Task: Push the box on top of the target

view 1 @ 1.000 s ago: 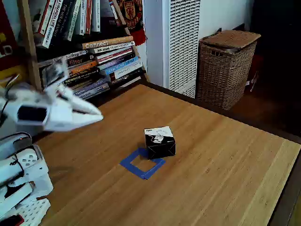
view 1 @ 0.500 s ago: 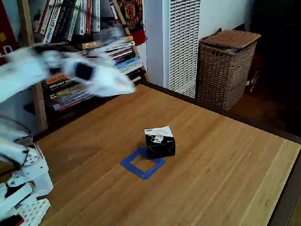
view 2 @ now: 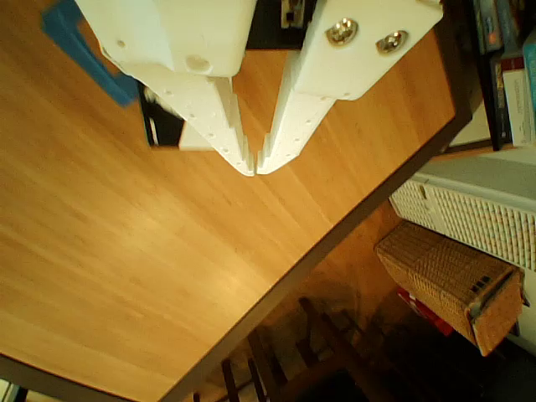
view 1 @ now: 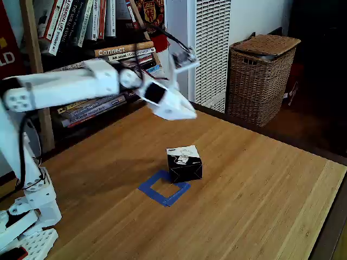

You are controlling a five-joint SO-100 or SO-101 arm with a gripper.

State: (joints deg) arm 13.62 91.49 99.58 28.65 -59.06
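The box (view 1: pixel 184 163) sits on the wooden surface (view 1: pixel 260 184), overlapping the far right corner of the target (view 1: pixel 163 188); most of the blue outline lies bare toward the camera and to the left in the fixed view, so the box is only partly on it. The claw (view 1: pixel 187 114) hangs in the air above the surface, beyond the box and well apart from it, touching nothing; in the other view its tips (view 2: pixel 255 167) meet, so it is clenched and empty, with a slice of the box (view 2: pixel 163 126) and the target (view 2: pixel 79 46) seen behind the fingers. My reading: the approach is in hand, pushing not yet begun; the next move calls for lowering the clenched claw to the surface on the far right side of the box, then sweeping it toward the tape's bare corner, pressing low and square so the box slides rather than tips or twists.
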